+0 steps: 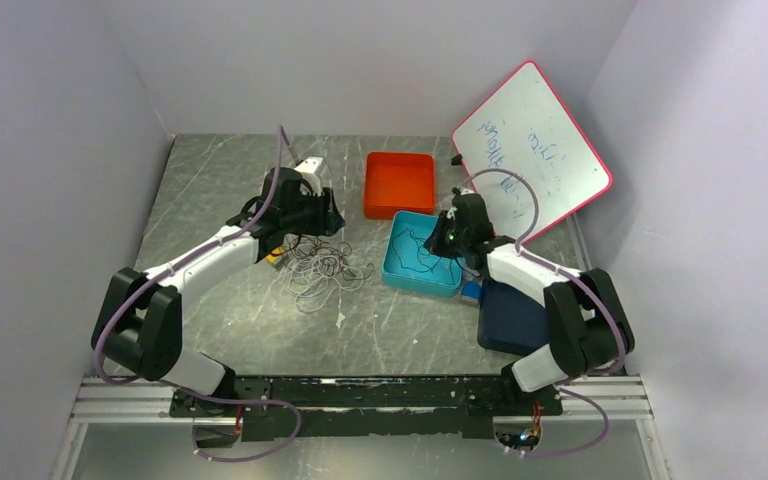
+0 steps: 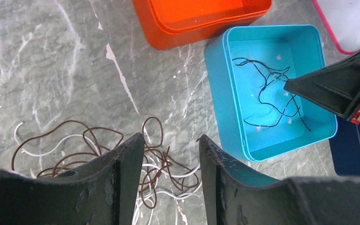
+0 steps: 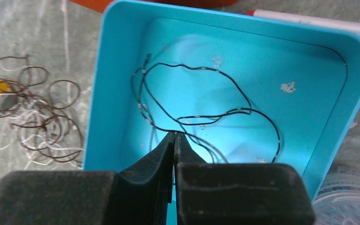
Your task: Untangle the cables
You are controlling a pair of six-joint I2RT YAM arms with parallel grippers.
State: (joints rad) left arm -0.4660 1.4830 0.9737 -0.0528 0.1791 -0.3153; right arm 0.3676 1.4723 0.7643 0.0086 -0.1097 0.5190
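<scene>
Right wrist view: right claw [image 3: 174, 137] is pressed together at the near loop of the black cable [image 3: 206, 70], lower centre, inside the blue tray [image 3: 93, 103]; left claw [image 2: 171, 140] hangs spread above the tangle [image 2: 161, 168].

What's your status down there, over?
Left gripper open over brown-and-white cable tangle. Right gripper shut on black cable in blue bin. Its wall close by.

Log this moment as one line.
left fingers: open, over brown-white cable tangle on table | right fingers: shut on black cable in blue tray
</scene>
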